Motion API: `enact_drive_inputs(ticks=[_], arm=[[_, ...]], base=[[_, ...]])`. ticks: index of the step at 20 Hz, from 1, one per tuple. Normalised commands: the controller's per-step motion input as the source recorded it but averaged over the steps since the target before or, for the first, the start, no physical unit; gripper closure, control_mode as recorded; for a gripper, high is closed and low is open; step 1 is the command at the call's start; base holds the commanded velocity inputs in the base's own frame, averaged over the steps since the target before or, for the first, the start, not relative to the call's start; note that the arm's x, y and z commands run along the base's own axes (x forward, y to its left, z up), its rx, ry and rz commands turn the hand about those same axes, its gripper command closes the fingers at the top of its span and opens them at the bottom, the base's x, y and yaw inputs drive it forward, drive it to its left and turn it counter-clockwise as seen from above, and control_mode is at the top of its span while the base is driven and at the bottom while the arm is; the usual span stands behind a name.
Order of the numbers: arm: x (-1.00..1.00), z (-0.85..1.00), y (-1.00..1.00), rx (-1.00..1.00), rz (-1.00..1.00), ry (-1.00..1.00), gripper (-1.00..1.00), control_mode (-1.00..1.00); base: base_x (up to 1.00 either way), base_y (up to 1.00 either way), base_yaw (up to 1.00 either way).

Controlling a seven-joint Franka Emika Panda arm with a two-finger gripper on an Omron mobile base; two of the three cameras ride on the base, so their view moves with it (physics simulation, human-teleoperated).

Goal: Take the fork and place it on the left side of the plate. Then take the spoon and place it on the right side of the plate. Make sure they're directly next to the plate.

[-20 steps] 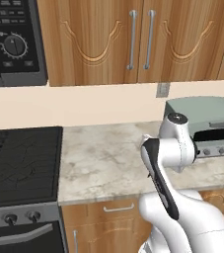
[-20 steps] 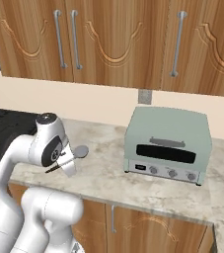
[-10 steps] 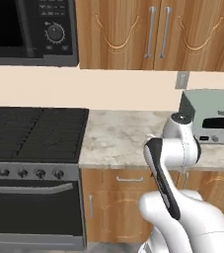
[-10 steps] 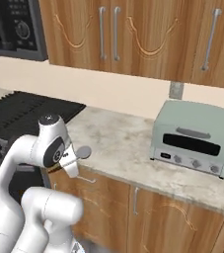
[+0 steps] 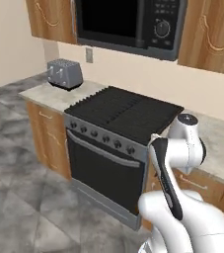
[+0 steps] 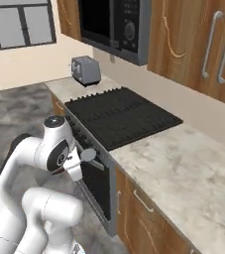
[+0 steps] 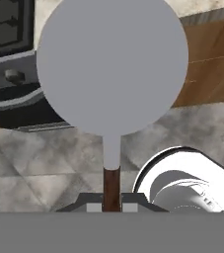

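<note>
Left base view, white arm folded in front of the black stove (image 5: 126, 112), toaster (image 5: 64, 74) on the far counter, right base view, spoon (image 6: 89, 155) jutted from the hand beside the oven front, hand view, gripper (image 7: 112, 205) pinched the spoon's brown handle, grey bowl over floor

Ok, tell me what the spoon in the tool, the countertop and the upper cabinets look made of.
spoon: flat matte grey bowl with no shine, so metal or plastic, hard to say; the dark brown handle looks wood-like.
countertop: pale with mottled grey-beige veining, apparently polished stone, perhaps marble.
upper cabinets: warm brown with visible grain lines, probably varnished wood.
</note>
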Motion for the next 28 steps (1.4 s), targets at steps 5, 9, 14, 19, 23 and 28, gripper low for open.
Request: enact_drive_inputs(ticks=[5, 9, 14, 19, 23, 28], arm=[[0.0, 0.0, 0.0, 0.0, 0.0, 0.0, 1.0, 1.0], [0.0, 0.0, 0.0, 0.0, 0.0, 0.0, 1.0, 1.0], [0.0, 0.0, 0.0, 0.0, 0.0, 0.0, 1.0, 1.0], [0.0, 0.0, 0.0, 0.0, 0.0, 0.0, 1.0, 1.0], [0.0, 0.0, 0.0, 0.0, 0.0, 0.0, 1.0, 1.0], [0.0, 0.0, 0.0, 0.0, 0.0, 0.0, 1.0, 1.0]], base=[[0.0, 0.11, 0.9], [0.15, 0.11, 0.77], [0.4, 0.12, 0.59], [0.63, 0.14, 0.41], [0.76, 0.16, 0.31], [0.82, 0.14, 0.28]])
